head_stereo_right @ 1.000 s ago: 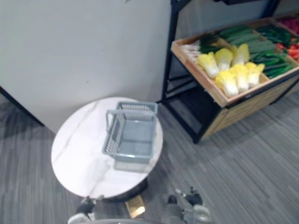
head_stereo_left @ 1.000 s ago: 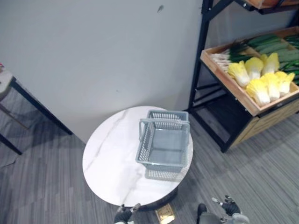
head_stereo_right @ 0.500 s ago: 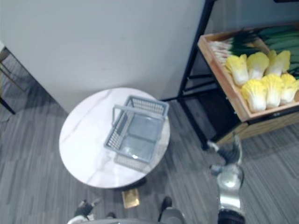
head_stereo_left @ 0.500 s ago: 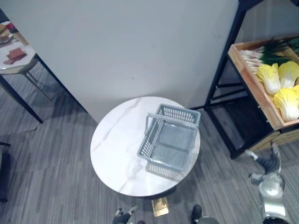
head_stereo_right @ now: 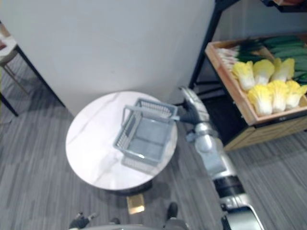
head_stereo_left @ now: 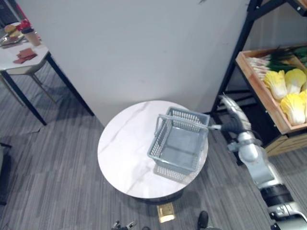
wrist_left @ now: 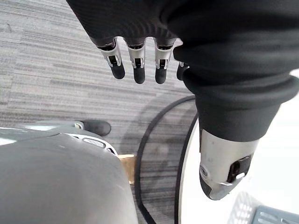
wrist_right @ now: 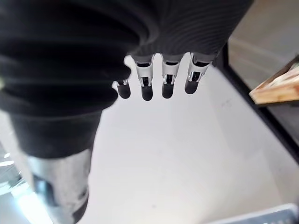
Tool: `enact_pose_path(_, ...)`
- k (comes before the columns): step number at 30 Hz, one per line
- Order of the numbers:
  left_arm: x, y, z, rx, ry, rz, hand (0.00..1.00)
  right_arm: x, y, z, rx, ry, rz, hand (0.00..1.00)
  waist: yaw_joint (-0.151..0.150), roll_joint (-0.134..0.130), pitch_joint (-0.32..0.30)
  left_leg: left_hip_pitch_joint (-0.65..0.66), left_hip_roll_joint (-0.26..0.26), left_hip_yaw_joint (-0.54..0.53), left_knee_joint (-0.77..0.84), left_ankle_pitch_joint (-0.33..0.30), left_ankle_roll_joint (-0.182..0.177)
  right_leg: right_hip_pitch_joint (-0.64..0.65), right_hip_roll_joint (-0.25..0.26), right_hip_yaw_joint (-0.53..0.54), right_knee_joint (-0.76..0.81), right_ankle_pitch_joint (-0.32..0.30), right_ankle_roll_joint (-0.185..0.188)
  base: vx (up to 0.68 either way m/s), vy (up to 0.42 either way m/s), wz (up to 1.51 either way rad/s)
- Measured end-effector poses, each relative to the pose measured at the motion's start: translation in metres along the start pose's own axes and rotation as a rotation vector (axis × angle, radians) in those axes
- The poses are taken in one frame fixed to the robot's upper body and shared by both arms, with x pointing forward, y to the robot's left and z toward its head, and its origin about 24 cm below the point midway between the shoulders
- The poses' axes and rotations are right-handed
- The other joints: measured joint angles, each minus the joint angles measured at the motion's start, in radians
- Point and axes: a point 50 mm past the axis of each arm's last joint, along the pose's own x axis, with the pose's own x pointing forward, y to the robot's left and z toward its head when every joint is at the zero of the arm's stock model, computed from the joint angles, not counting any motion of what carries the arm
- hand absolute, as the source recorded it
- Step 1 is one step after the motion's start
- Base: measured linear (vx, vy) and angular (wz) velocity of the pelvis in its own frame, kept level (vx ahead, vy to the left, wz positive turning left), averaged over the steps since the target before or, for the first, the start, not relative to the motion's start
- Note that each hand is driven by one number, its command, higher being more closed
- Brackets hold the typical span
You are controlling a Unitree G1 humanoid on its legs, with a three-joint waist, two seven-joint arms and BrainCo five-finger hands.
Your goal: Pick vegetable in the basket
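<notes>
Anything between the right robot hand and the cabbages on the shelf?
No loose object. The right robot hand is open beside the basket. The crate's wooden side wall lies between it and the cabbages, and the shelf's black upright stands close by. Likely reach over the wall.

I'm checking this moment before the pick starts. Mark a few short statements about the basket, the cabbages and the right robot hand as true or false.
1. The basket on the round table is empty. True.
2. The right robot hand holds a cabbage. False: its fingers are straight and hold nothing.
3. The cabbages lie in the wooden crate. True.
4. The basket stands on the floor. False: it stands on the round table.
</notes>
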Motion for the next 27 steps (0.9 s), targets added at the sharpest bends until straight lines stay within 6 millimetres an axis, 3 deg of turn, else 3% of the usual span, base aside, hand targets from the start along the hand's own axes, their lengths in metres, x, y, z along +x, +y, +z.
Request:
enact_pose_path(5,0.000,0.001,0.000,-0.014,0.000,0.004,0.00,0.031,0.010,-0.002,-0.014,0.056,0.077,0.00,0.045,-0.010,0.007,-0.013,-0.004,-0.016,-0.002,0.003,0.003,-0.001,-0.002,-0.011,-0.009,0.011,-0.003,0.02,0.004,0.07)
enact_pose_path(10,0.001,0.003,0.007,-0.035,-0.025,0.020,0.00,0.059,0.002,0.000,-0.020,0.115,0.062,0.00,0.056,-0.037,0.044,-0.047,-0.019,-0.049,0.001,0.009,0.012,-0.018,-0.018,-0.040,-0.010,0.013,-0.002,0.03,0.012,0.19)
enact_pose_path(15,0.003,0.005,0.012,-0.051,-0.037,0.038,0.00,0.066,0.003,0.004,-0.002,0.136,0.039,0.00,0.077,-0.054,0.084,-0.053,-0.029,-0.054,-0.001,0.010,0.013,-0.023,-0.027,-0.043,-0.010,0.014,-0.003,0.00,0.005,0.04)
enact_pose_path(27,0.004,0.005,0.023,-0.058,-0.073,0.040,0.00,0.078,-0.005,-0.003,0.068,0.237,0.003,0.00,0.086,-0.074,0.164,-0.074,-0.056,-0.080,-0.017,0.020,0.028,-0.036,-0.052,-0.059,-0.010,0.020,0.005,0.00,0.005,0.05)
